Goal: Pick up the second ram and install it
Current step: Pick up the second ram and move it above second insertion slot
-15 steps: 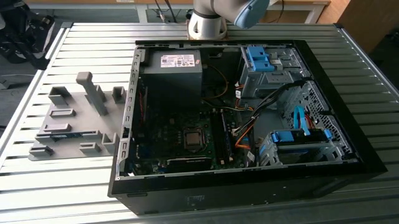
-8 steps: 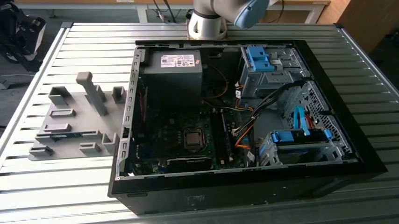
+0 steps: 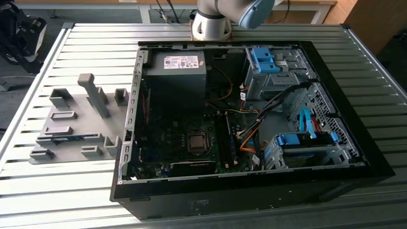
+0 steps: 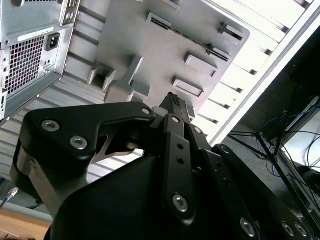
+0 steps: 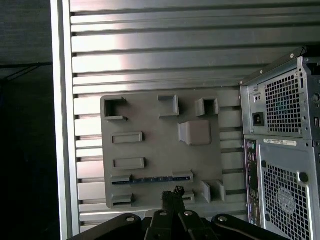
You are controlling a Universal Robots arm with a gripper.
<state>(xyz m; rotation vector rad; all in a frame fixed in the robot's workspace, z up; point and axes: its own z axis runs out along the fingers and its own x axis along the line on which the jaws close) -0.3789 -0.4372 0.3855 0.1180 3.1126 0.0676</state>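
The second ram (image 5: 152,179), a thin blue-green stick, stands on its long edge in a slot between two blocks of the grey fixture plate (image 5: 150,120). In the exterior view the ram (image 3: 66,139) sits on that plate (image 3: 70,119) at the exterior view's left, beside the open computer case (image 3: 254,191). My gripper (image 5: 172,193) hangs well above the plate, near the ram's end of it, and touches nothing. Its black fingers (image 4: 175,105) are shut together with nothing between them.
The case holds a motherboard (image 3: 190,143), a power supply (image 3: 175,71), loose cables (image 3: 254,129) and blue drive latches (image 3: 264,59). The case's rear panel (image 5: 280,150) rises beside the plate. A tall grey post (image 3: 95,95) stands on the plate. The slatted table's edge (image 5: 62,125) runs close by.
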